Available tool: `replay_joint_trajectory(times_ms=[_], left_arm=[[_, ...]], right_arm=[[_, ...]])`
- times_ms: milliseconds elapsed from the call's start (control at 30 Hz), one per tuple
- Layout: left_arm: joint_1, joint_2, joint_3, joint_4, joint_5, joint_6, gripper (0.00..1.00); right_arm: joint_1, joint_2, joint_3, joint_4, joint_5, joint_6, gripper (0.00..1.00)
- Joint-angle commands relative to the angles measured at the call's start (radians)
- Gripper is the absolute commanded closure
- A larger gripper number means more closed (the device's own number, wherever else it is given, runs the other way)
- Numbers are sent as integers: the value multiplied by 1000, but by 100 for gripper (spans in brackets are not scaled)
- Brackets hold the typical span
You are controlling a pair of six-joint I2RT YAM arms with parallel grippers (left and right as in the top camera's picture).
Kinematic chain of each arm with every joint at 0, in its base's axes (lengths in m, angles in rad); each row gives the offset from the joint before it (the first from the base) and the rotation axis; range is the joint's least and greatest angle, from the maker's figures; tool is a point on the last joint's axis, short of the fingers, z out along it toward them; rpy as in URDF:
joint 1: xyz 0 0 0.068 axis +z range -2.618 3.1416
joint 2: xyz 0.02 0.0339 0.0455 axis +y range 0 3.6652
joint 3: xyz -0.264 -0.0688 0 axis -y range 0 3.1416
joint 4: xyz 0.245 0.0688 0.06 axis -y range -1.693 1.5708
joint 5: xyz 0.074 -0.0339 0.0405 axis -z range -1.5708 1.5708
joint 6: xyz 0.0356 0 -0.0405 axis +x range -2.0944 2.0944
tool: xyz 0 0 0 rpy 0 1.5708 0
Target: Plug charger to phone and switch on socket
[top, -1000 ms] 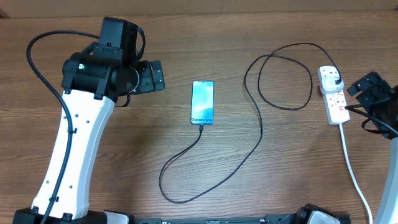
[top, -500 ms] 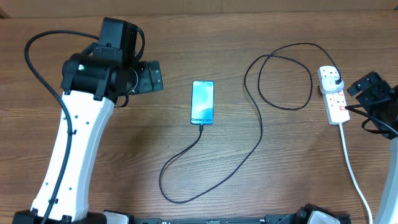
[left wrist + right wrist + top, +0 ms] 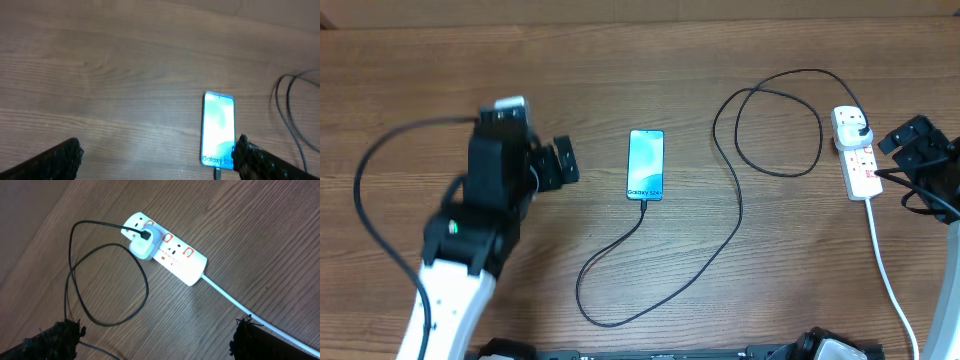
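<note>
The phone (image 3: 646,164) lies flat at the table's middle with its cyan screen lit; it also shows in the left wrist view (image 3: 218,129). The charger's black cable (image 3: 735,225) is plugged into the phone's near end (image 3: 217,174). It loops across the table to its plug (image 3: 144,242), which sits in the white socket strip (image 3: 857,158), also in the right wrist view (image 3: 172,252). My left gripper (image 3: 562,162) is open and empty, left of the phone (image 3: 157,161). My right gripper (image 3: 912,138) is open and empty, just right of the strip (image 3: 157,340).
The strip's white cord (image 3: 890,270) runs to the table's front edge at the right, passing my right gripper's finger (image 3: 260,340). The black cable forms a large loop (image 3: 775,125) left of the strip and a low bend (image 3: 610,320) near the front.
My left arm has drawn back toward the front and its gripper has moved nearer, level with the phone. The right arm, phone, cable and strip have not moved.
</note>
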Motion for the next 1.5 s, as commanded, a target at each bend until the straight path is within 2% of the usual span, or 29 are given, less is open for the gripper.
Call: replay_joint_trajectory(times_ms=[0, 300, 467, 833, 1300, 1467], left_arm=[[-8, -163, -193, 153, -12, 11, 1], [-5, -518, -636, 727, -13, 13, 0], [10, -616, -775, 914, -13, 50, 0], [137, -785, -898, 952, 5, 53, 0], [199, -948, -1043, 998, 8, 53, 0], [212, -973, -1042, 971, 72, 144, 0]], right_arm=[[4, -3, 2, 5, 10, 3, 0], [4, -3, 2, 5, 10, 3, 0], [4, -3, 2, 5, 10, 3, 0], [4, -3, 2, 5, 10, 3, 0], [4, -3, 2, 5, 10, 3, 0], [4, -3, 2, 5, 10, 3, 0]])
